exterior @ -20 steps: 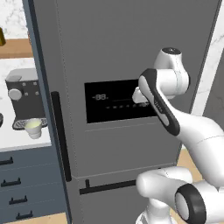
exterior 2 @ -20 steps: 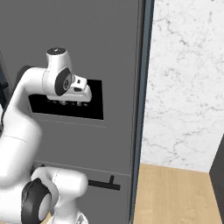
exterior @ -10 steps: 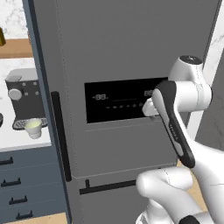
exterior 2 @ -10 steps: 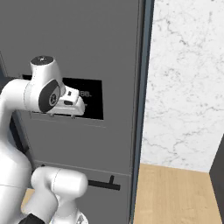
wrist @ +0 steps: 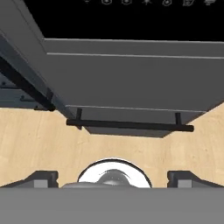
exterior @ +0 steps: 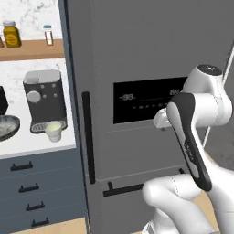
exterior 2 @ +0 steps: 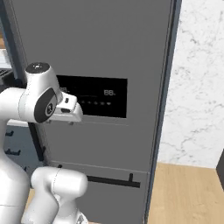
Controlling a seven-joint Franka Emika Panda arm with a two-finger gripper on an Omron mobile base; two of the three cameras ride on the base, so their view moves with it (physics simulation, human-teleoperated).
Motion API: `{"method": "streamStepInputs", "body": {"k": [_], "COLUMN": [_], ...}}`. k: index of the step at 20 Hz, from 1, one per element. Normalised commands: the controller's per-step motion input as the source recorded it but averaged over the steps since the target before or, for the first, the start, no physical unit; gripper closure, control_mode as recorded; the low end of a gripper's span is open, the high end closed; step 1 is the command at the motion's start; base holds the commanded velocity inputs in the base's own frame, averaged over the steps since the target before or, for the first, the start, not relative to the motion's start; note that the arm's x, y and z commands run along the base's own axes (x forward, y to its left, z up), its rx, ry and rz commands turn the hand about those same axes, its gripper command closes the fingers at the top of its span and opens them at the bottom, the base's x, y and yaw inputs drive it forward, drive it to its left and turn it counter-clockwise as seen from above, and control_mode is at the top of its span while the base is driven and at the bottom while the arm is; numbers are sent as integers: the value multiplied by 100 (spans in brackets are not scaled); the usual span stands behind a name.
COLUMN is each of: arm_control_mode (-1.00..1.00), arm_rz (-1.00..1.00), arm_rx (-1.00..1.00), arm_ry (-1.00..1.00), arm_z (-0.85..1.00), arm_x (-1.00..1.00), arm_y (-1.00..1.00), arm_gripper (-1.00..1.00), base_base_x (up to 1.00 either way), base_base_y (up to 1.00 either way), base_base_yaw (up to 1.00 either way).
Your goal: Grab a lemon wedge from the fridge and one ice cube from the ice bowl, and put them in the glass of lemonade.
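Note:
The fridge (exterior: 137, 59) stands shut, dark grey, with a black display panel (exterior: 148, 103) and a black vertical bar handle (exterior: 87, 137). My gripper (exterior: 161, 119) hangs in front of the panel, pointing down along the door. In the hand view the fingertips (wrist: 41, 177) stand wide apart, open, with nothing between them, above the lower drawer's handle (wrist: 129, 126). The glass of lemonade (exterior: 54, 131) sits on the counter before the coffee machine. The ice bowl (exterior: 7, 127) lies at the left edge. The lemon wedge is hidden.
A dark coffee machine (exterior: 43, 100) stands on the white counter over blue-grey drawers (exterior: 32, 192). A wooden shelf (exterior: 27, 49) carries a jar and a shaker. A marble wall (exterior 2: 201, 87) rises right of the fridge, with wood floor (exterior 2: 188, 192) below.
The gripper has opened wide. The arm has swung lower in front of the fridge panel. Both base views have shifted, so the base has moved.

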Motion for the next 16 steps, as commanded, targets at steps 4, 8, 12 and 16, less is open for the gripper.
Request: {"method": "streamStepInputs", "body": {"k": [4,8,12,16], "arm_control_mode": [100,100,100,100], "arm_rz": [0,0,0,0], "arm_rx": [0,0,0,0], "arm_ry": [0,0,0,0], "arm_z": [0,0,0,0], "arm_x": [0,0,0,0], "arm_y": [0,0,0,0], "arm_gripper": [-100,-100,-100,-100], "base_base_x": [-12,-5,-47,-50], "base_base_y": [98,58,5,28], "base_base_yaw": [-16,-20,-29,-27]}}
